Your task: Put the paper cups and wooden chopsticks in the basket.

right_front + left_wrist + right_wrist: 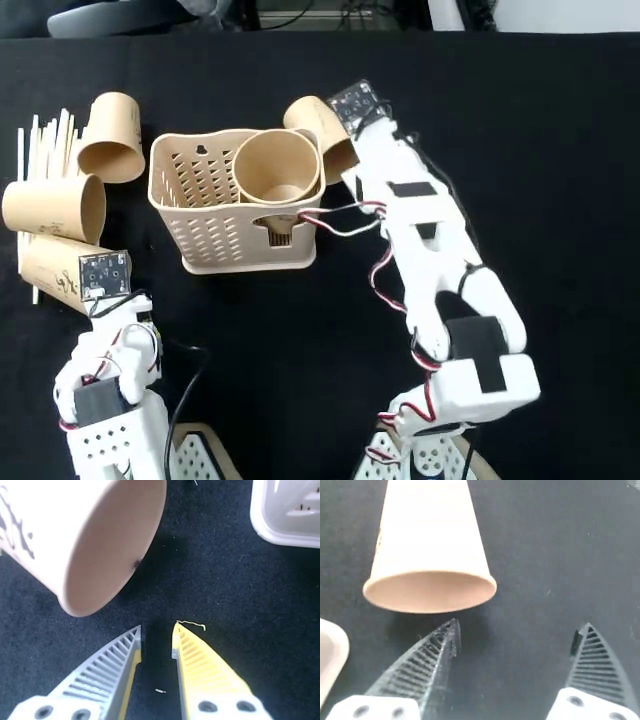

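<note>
wooden chopsticks [48, 150] lie far left beside three tipped cups [55, 208]. the left gripper [157, 626], fingers slightly parted and empty, sits by the nearest one. one cup [277, 168] stands in the basket [200, 230]. just right of it, the right gripper [520, 624] gapes wide, released, before a lying cup [427, 550].

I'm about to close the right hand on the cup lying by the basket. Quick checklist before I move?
1. Right hand open: ok, jaws wide apart.
2. Tipped cup centred in the jaws: not ok, it lies ahead of one jaw.
3. Room in basket: ok, one cup inside, space beside it.
4. Left hand empty: ok.
5. Chopsticks in the basket: not ok, on the table.
</note>
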Robot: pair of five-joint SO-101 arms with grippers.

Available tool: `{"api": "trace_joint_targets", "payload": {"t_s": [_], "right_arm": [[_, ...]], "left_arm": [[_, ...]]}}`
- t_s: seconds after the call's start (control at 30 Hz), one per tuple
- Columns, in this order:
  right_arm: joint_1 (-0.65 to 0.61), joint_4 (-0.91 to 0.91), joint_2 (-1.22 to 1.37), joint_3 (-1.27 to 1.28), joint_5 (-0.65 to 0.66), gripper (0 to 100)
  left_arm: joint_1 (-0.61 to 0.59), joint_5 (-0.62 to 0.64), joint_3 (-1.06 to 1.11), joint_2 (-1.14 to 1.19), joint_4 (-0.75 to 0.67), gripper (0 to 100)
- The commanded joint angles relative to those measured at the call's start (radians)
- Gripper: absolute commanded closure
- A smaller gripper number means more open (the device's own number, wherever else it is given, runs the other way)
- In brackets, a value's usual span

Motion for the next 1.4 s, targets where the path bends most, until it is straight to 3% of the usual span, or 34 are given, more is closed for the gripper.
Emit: {"api": "trace_joint_targets", "payload": {"t_s": [0.0, 0.37, 0.67, 1.0, 1.37], "right_arm": [[-0.035, -0.018, 0.039, -0.113, -0.008, 63.9], [-0.032, -0.020, 0.229, -0.295, -0.008, 65.5], [-0.032, -0.060, 0.237, -0.295, -0.002, 98.8], [0.006, 0.051, 0.151, -0.265, 0.002, 98.6], [0.017, 0.189, -0.249, 0.058, -0.008, 98.6]], "left_arm": [[-0.001, -0.006, 0.019, -0.006, 0.003, 89], [-0.001, -0.006, 0.019, -0.006, 0.003, 89], [-0.001, -0.006, 0.019, -0.006, 0.003, 89], [-0.001, -0.006, 0.019, -0.006, 0.003, 89], [-0.001, -0.006, 0.019, -0.006, 0.003, 89]]}}
